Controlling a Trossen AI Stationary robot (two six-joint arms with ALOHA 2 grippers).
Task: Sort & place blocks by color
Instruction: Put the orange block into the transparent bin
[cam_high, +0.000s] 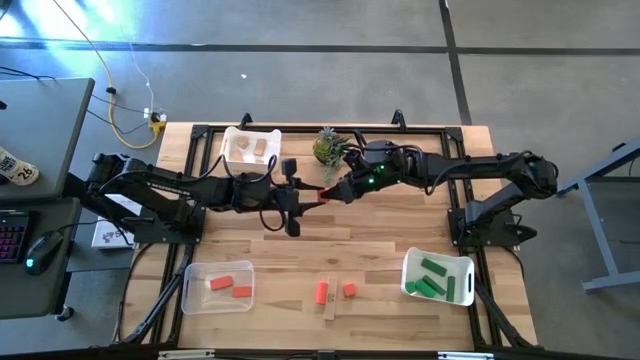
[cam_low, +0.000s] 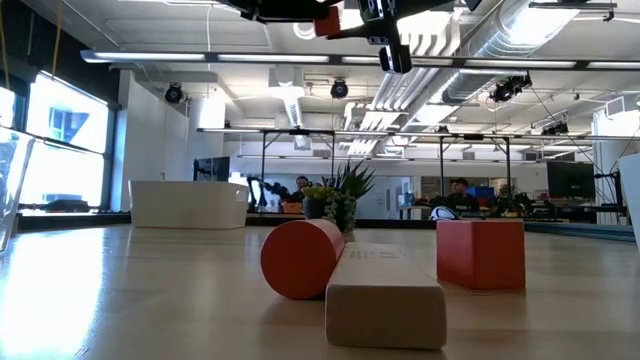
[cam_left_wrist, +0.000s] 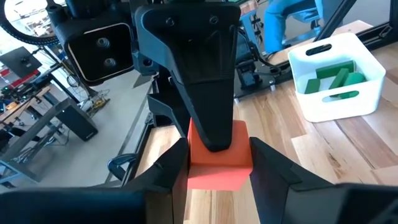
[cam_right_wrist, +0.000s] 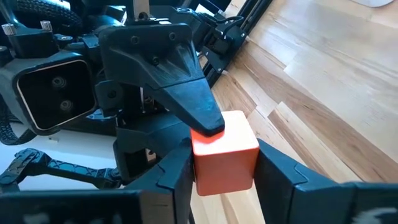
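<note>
High view: left claw (cam_high: 312, 196) and right claw (cam_high: 333, 192) meet over the counter (cam_high: 380, 250) centre; the red-orange cube (cam_high: 323, 194) between them is nearly hidden.
Wrist views: both claws pinch the cube, fingers narrow, their tips at twelve o'clock

The pale butcher-block wooden table (cam_high: 300, 250) shows a smooth, lightly sheened finish with visible grain. The red-orange painted cube block (cam_right_wrist: 224, 152) has a smooth satin coat, and the plain tan wooden bar block (cam_low: 385, 295) is unpainted and matt. The white plastic bin (cam_left_wrist: 336, 81) is smooth and slightly glossy; the dark gripper fingers (cam_right_wrist: 186, 99) look like matt moulded plastic.
</note>
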